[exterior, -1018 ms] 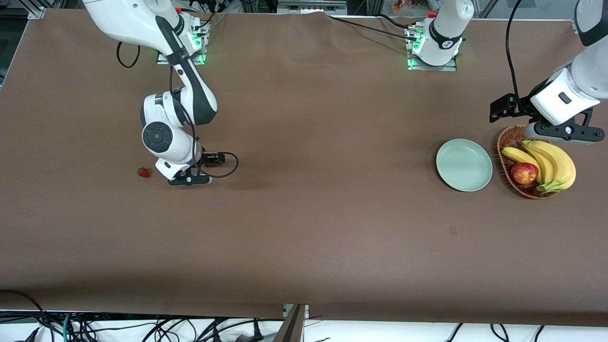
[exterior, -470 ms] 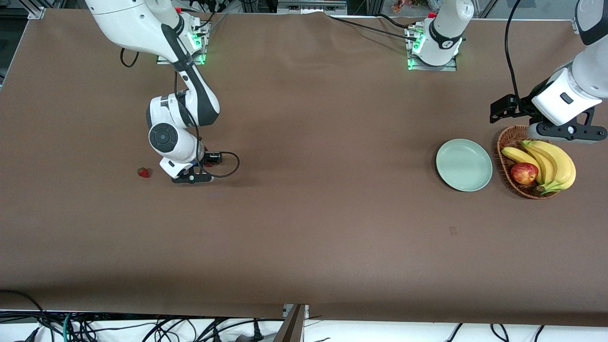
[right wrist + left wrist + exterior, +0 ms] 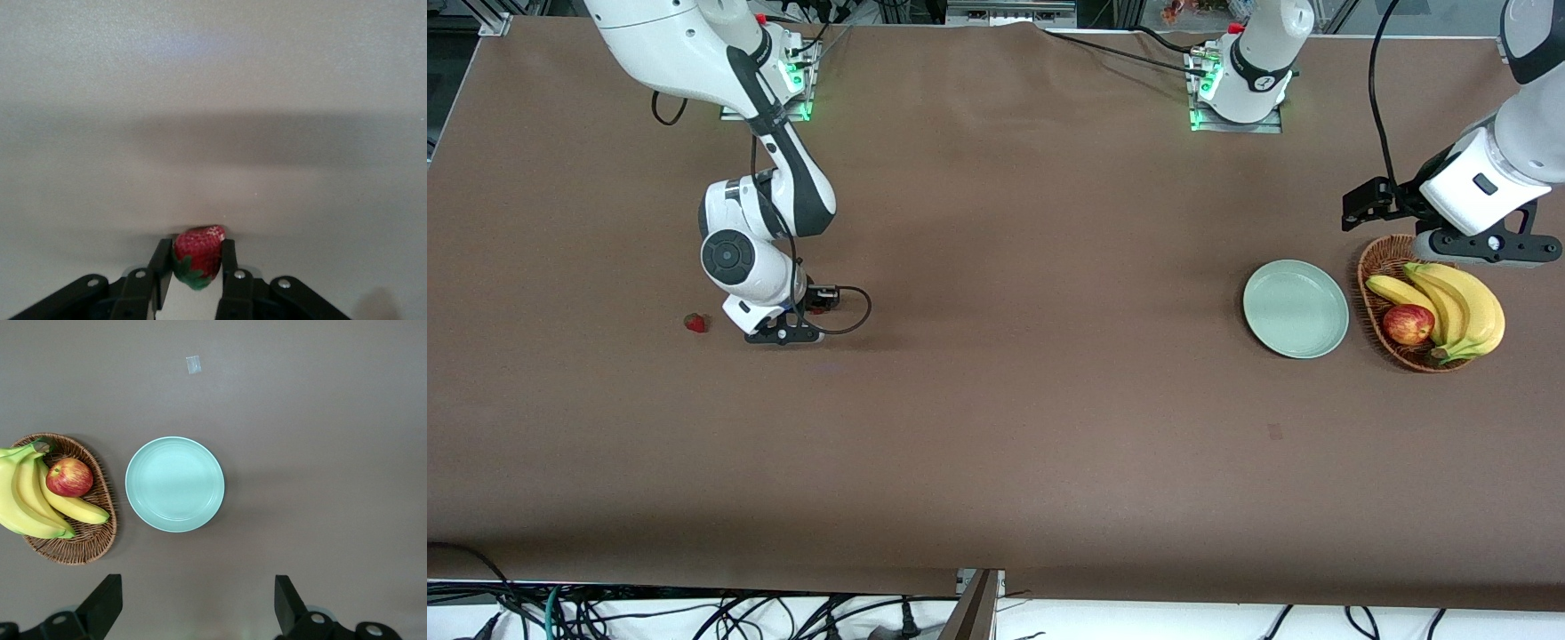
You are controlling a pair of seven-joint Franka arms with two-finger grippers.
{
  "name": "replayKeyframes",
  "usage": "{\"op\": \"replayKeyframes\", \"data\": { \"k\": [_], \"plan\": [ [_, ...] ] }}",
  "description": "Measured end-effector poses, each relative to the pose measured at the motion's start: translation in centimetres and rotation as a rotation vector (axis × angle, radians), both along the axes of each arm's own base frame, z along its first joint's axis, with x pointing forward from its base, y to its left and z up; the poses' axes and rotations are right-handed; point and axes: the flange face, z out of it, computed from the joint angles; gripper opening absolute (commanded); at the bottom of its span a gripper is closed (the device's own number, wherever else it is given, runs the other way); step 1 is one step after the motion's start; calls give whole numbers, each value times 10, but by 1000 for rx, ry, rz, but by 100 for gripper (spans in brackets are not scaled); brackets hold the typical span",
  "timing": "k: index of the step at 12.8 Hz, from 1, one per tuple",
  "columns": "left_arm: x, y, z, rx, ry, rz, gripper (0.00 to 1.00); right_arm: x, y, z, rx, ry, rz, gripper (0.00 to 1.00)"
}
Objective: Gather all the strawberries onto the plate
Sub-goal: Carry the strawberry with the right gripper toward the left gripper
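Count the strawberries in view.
2: one strawberry lies on the table toward the right arm's end; another strawberry sits between the right end effector fingers. A third may be hidden.

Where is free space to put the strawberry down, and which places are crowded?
The plate is bare, and so is the table between the plate and the right gripper, which is shut on a strawberry. It is crowded in the basket, full of bananas and an apple, under the open left gripper.
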Motion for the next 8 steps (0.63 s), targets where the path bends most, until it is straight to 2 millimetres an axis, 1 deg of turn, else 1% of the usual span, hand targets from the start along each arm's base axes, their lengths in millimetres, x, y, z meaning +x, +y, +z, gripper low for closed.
{"op": "replayKeyframes", "data": {
  "k": [1, 2, 3, 4, 5, 7, 8],
  "plan": [
    [0, 0, 0, 0, 0, 0, 100, 1, 1, 1, 4, -2, -5, 18],
    [0, 0, 0, 0, 0, 0, 100, 2, 6, 4, 11, -7, -15, 18],
    [0, 0, 0, 0, -1, 0, 100, 5, 20, 11, 23, -11, -41, 18],
    [0, 0, 1, 0, -2, 0, 100, 6, 45, 23, 34, -5, -79, 18],
    [0, 0, 1, 0, -3, 0, 100, 7, 77, 42, 48, 3, -121, 18],
    [0, 0, 1, 0, -3, 0, 100, 7, 150, 92, 89, -14, -206, 18],
    [0, 0, 1, 0, -4, 1, 100, 4, 183, 111, 111, -26, -251, 18]
  ]
}}
